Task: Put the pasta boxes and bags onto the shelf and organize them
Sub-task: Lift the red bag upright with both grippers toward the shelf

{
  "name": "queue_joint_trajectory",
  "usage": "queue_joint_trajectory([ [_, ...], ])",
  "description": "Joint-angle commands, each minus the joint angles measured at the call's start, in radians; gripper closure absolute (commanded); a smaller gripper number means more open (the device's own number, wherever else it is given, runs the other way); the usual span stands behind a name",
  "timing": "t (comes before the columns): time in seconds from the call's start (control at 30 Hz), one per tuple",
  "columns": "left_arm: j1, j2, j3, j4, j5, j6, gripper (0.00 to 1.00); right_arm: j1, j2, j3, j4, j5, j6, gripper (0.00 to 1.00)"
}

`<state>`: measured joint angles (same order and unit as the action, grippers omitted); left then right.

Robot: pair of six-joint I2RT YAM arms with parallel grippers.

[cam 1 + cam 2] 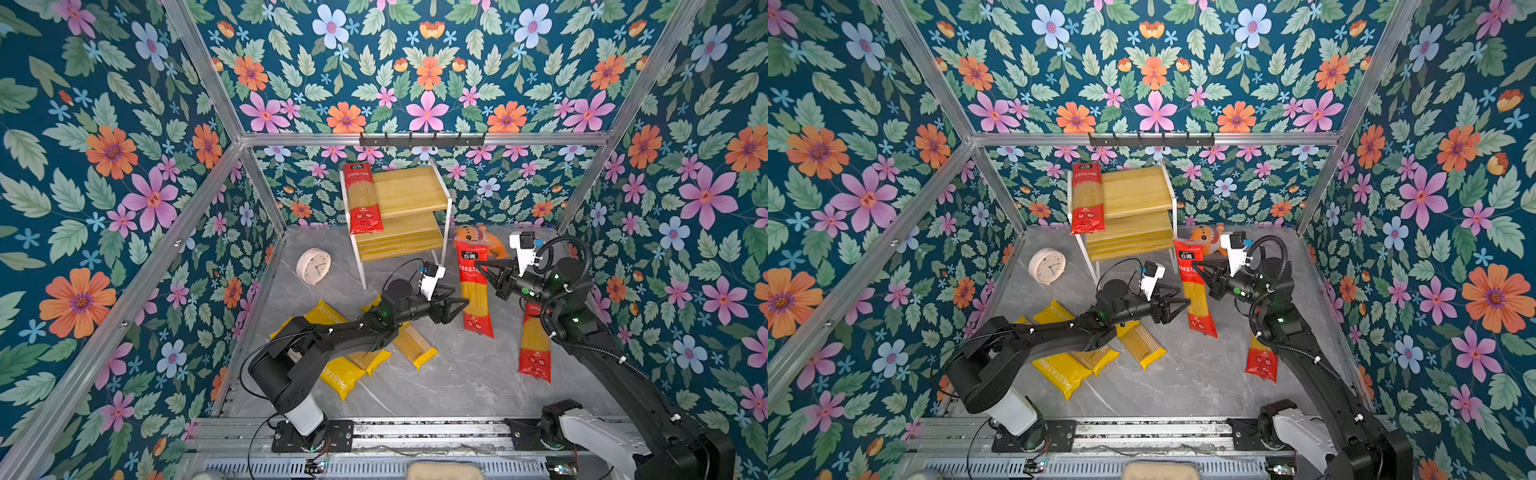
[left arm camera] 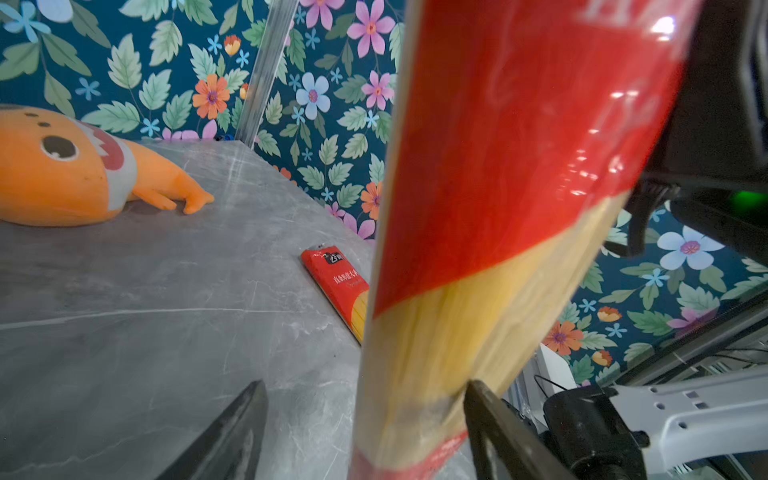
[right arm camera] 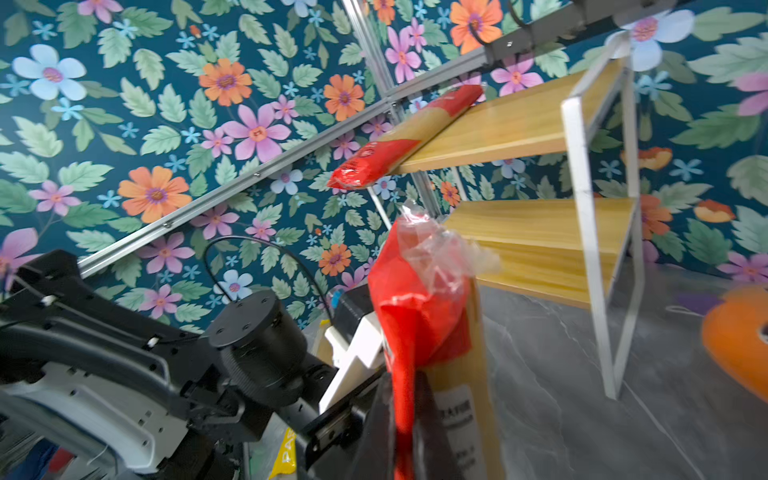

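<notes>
A robot workcell seen from above, with flowered walls and a grey table [image 1: 436,374]. Right of centre in both top views, the right gripper [image 1: 481,266] has its fingers clamped together on the held red pack [image 1: 473,291] of spaghetti, just below the pack's crimped upper end. The pack stands nearly upright, its long axis running top to bottom of the frame, logo end uppermost and pointing toward the shelf [image 1: 409,189] at upper centre. Whether its lower end touches the table cannot be told. The left gripper [image 1: 462,303] reaches in from the left with its fingers apart, straddling the pack's lower clear section; in the left wrist view 1 finger [image 2: 486,407] sits at the pack's edge and the other is well clear. A second red pack [image 1: 363,199] lies along the left side of the shelf's top board, overhanging its front. A third red pack [image 1: 535,349] lies on the table at lower right, and 3 yellow packs [image 1: 340,376] lie at lower centre. The pack likely handles as light and stiff lengthwise, with slick film and brittle strands, so a hold across the firm middle seems safer than the loose ends.
</notes>
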<state>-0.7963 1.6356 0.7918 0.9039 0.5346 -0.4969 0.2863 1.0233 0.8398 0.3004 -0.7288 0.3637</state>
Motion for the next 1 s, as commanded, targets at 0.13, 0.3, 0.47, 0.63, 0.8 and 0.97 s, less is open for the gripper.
queue_joint_trajectory([
  [0.13, 0.03, -0.066, -0.054, 0.186, 0.149, -0.074, 0.26, 0.077, 0.039, 0.05, 0.131, -0.083, 0.015, 1.0],
  [0.3, 0.041, -0.117, -0.105, 0.237, 0.198, -0.082, 0.25, 0.076, 0.066, 0.05, 0.203, -0.117, 0.062, 1.0],
  [0.47, 0.056, -0.097, -0.096, 0.316, 0.248, -0.151, 0.33, 0.077, 0.096, 0.057, 0.278, -0.146, 0.119, 1.0],
  [0.63, 0.06, -0.062, -0.064, 0.35, 0.272, -0.194, 0.53, 0.077, 0.119, 0.059, 0.315, -0.149, 0.147, 1.0],
  [0.8, 0.071, -0.063, -0.06, 0.351, 0.266, -0.201, 0.7, 0.076, 0.133, 0.046, 0.313, -0.129, 0.145, 1.0],
  [0.97, 0.087, -0.08, -0.055, 0.345, 0.255, -0.222, 0.78, 0.077, 0.136, 0.024, 0.31, -0.104, 0.138, 0.83],
])
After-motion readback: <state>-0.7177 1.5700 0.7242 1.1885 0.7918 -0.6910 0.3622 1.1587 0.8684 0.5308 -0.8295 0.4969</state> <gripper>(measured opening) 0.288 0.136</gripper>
